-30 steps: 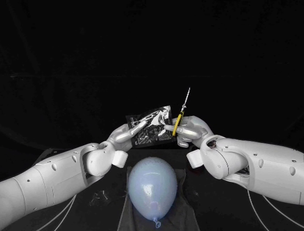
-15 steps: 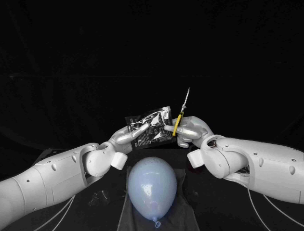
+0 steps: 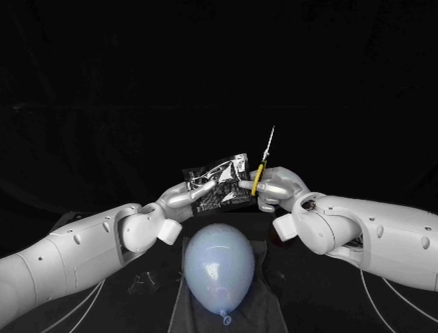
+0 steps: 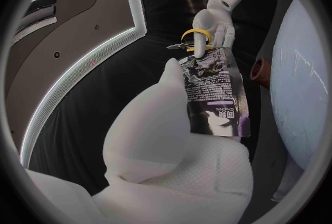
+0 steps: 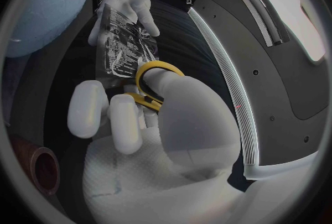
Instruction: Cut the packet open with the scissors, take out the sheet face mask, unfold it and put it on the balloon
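- Head view: the left hand point(image 3: 189, 198) grips the dark printed packet point(image 3: 219, 182) by its left side, fingers closed on it, and holds it upright in the air
- The right hand point(image 3: 279, 189) clasps the yellow-handled scissors point(image 3: 259, 173), fingers wrapped through the loops; the blades point up as one thin line, just beside the packet's right edge
- Left wrist view: the yellow loops sit at the packet's top edge; I cannot tell whether the blades bite the foil
- The pale blue balloon point(image 3: 219, 267) lies below both hands, apart from them
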### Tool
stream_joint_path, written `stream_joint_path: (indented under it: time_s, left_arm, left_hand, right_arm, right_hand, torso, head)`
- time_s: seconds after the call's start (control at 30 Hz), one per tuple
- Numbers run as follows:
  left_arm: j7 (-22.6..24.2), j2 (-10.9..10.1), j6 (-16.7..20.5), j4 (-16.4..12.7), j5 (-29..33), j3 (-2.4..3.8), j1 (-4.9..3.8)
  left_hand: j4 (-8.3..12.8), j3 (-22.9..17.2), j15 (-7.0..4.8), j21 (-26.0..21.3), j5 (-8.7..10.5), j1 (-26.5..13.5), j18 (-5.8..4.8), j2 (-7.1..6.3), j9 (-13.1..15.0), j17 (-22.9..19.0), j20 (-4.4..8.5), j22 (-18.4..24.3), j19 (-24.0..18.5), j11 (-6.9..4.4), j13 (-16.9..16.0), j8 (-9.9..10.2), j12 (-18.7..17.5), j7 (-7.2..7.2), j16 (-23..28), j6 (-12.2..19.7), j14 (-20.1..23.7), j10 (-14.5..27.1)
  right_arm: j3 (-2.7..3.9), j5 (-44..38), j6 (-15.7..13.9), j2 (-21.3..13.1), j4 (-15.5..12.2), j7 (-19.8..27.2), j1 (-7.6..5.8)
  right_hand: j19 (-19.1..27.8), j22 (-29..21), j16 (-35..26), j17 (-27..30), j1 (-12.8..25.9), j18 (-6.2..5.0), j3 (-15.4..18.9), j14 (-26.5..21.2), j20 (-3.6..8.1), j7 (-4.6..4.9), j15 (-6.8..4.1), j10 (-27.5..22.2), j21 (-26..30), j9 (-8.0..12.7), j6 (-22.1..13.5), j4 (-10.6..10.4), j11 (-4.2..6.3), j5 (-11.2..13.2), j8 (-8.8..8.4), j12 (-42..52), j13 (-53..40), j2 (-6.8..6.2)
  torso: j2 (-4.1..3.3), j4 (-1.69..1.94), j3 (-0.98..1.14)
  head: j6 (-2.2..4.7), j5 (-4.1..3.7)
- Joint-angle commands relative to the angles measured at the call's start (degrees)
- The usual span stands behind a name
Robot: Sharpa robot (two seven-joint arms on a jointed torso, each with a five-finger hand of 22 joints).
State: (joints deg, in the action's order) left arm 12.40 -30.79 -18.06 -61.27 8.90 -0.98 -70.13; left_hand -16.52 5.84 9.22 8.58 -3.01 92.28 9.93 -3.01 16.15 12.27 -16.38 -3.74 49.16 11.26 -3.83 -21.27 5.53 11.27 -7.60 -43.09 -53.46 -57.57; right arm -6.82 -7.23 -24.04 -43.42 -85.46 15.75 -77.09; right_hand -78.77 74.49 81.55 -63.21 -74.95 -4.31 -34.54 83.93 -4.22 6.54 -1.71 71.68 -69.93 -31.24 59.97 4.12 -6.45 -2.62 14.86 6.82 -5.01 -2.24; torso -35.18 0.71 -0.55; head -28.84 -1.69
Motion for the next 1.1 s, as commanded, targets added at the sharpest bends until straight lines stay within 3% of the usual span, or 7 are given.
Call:
stream_joint_path:
  time_s: [0.03, 0.4, 0.67, 1.1]
  left_arm:
    - [-1.2, 0.4, -1.0, 0.2, -1.3, 0.09, -0.07]
    - [-1.9, 0.8, 0.3, 2.0, -1.6, 0.11, -0.10]
    - [-1.7, 0.7, 0.1, 2.4, -1.6, 0.34, -0.14]
    - [-1.8, 1.0, -1.6, 2.0, -1.6, 0.59, -0.34]
  left_hand:
    - [0.0, 0.6, 0.28, -0.4, 0.22, -0.8, 0.50, -0.15, -0.2, -0.2, -0.19, 0.0, 0.3, 0.13, 0.1, 0.3, -0.6, 3.23, 0.2, -0.3, 0.4, -0.4]
    - [-0.1, 0.6, 0.55, -1.7, 0.22, -2.2, 0.13, -1.72, -1.3, -0.6, -0.31, 0.1, -0.9, 0.33, 0.2, 2.2, -1.8, 3.11, 1.0, 1.7, 1.0, 0.6]
    - [-0.1, 0.5, 0.53, -1.8, 0.22, -2.3, 0.13, -1.74, -1.3, -0.6, -0.31, 0.1, -0.9, 0.29, 0.2, 2.3, -1.8, 3.07, 1.0, 1.9, 1.0, 0.7]
    - [0.0, 0.0, 0.43, -1.9, 0.22, -2.3, 0.16, -1.49, -1.3, -0.5, -0.32, 0.0, -0.8, 0.31, 0.1, 1.9, -1.8, 3.25, 0.9, 0.9, 0.4, 0.5]
  right_arm:
    - [0.09, -1.1, 1.3, -0.3, -0.7, -0.4, -0.04]
    - [0.08, -1.4, 1.5, -1.0, -2.2, -0.5, -0.03]
    - [0.08, -1.4, 1.5, -1.1, -2.0, -0.6, -0.03]
    - [0.07, -1.5, 1.7, 0.0, -0.9, -0.8, 0.05]
  right_hand:
    - [0.1, 0.0, -0.2, 0.0, -0.1, -0.68, -0.3, 1.3, 0.25, -0.18, -0.44, 7.9, 0.3, -0.1, 0.1, 0.0, 4.44, -0.2, 0.20, 0.2, -0.1, 0.23]
    - [0.1, 0.0, -0.2, 0.1, -0.1, -0.69, -0.4, 1.3, 0.25, -0.19, -0.44, 7.9, 0.3, -0.1, 0.1, 0.0, 4.44, -0.2, 0.21, 0.2, -0.1, 0.23]
    - [0.1, 0.0, -0.2, 0.1, -0.1, -0.69, -0.4, 1.3, 0.25, -0.19, -0.44, 7.9, 0.3, -0.1, 0.1, 0.0, 4.44, -0.2, 0.21, 0.2, -0.1, 0.23]
    - [0.1, 0.0, -0.2, 0.1, -0.1, -0.69, -0.4, 1.3, 0.26, -0.19, -0.44, 8.0, 0.3, -0.1, 0.0, 0.1, 4.44, -0.2, 0.23, 0.1, -0.1, 0.22]
  torso:
    - [0.01, -0.09, -0.01]
    - [0.01, 0.00, 0.01]
    - [-0.03, -0.04, -0.06]
    - [0.00, -0.05, 0.00]
  head:
    - [-0.10, 0.06]
    - [0.04, 0.03]
    - [0.21, 0.04]
    - [0.01, 0.15]
